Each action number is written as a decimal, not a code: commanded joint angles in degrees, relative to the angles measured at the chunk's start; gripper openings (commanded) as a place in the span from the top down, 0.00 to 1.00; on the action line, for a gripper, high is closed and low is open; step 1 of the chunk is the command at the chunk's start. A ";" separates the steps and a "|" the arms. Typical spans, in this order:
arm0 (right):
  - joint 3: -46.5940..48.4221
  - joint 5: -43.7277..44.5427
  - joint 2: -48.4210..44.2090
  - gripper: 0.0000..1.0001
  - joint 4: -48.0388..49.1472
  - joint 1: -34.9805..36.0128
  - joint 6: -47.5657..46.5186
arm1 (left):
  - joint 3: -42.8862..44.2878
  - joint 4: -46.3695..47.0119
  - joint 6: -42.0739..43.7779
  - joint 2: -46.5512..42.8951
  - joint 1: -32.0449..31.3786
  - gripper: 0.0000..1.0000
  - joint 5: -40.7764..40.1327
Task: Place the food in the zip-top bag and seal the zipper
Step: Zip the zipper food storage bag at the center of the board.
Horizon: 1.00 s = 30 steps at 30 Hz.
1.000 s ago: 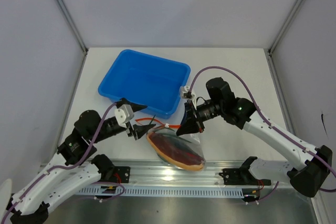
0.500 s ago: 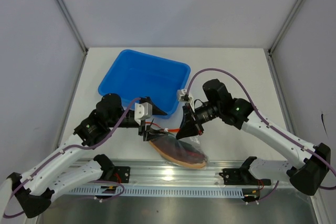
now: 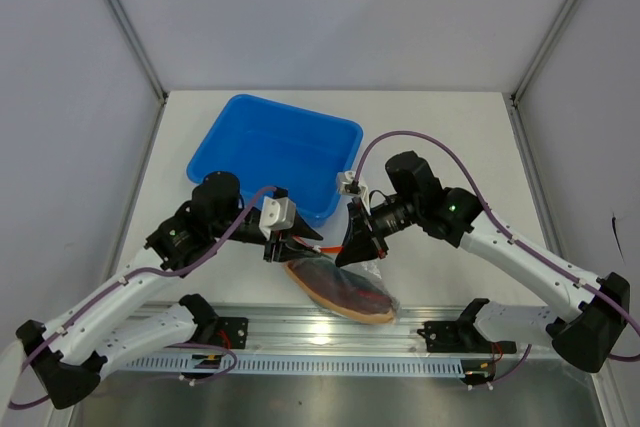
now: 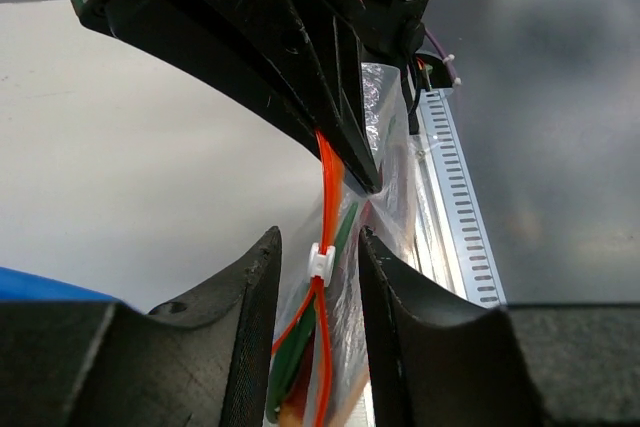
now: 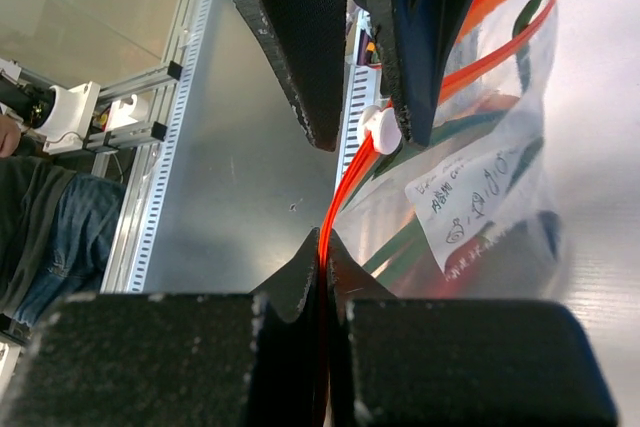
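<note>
The zip-top bag point(image 3: 362, 269) hangs over the table's near edge with the food point(image 3: 338, 292) inside, a purple-red and orange slice the largest piece. My right gripper point(image 3: 351, 248) point(image 5: 323, 242) is shut on the orange-red zipper point(image 5: 340, 197) at one end. My left gripper point(image 3: 300, 243) point(image 4: 318, 239) is open, one finger on each side of the zipper's white tip point(image 4: 320, 262) point(image 5: 378, 127), touching neither side. Green food point(image 4: 292, 362) shows through the plastic below the strip. A white label point(image 5: 472, 197) is stuck on the bag.
A blue plastic tray point(image 3: 240, 137) sits behind the bag at centre left. A slotted metal rail point(image 3: 330, 332) runs along the near edge below the bag. White table surface point(image 3: 450, 137) lies to the right of the tray.
My left arm has swung right from beside the tray to the bag, and its jaws have narrowed around the zipper's white tip. The right gripper has kept its hold, shifting slightly left.
</note>
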 commanded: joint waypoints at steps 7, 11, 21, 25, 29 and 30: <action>3.20 -1.21 -0.64 1.00 1.35 0.19 -0.96 | 2.43 -2.57 2.26 1.06 -0.28 0.57 1.71; 3.11 -1.03 -0.56 1.00 1.26 0.28 -1.05 | 3.22 -3.97 2.43 2.02 -0.28 0.68 0.74; 0.74 5.63 -4.41 1.00 2.04 -0.24 -0.62 | 3.39 -4.40 0.59 0.09 0.07 0.99 -0.84; -3.21 9.86 -8.80 1.00 7.13 -2.35 2.71 | 3.57 -8.62 0.85 -0.87 0.33 0.99 -3.56; -7.34 12.76 -11.97 1.00 9.35 -4.55 5.80 | 2.08 -11.35 1.12 -2.81 0.94 0.99 -6.81; -7.87 13.46 -12.50 1.00 9.61 -4.64 6.33 | 1.99 -12.05 1.29 -3.07 1.12 0.99 -7.17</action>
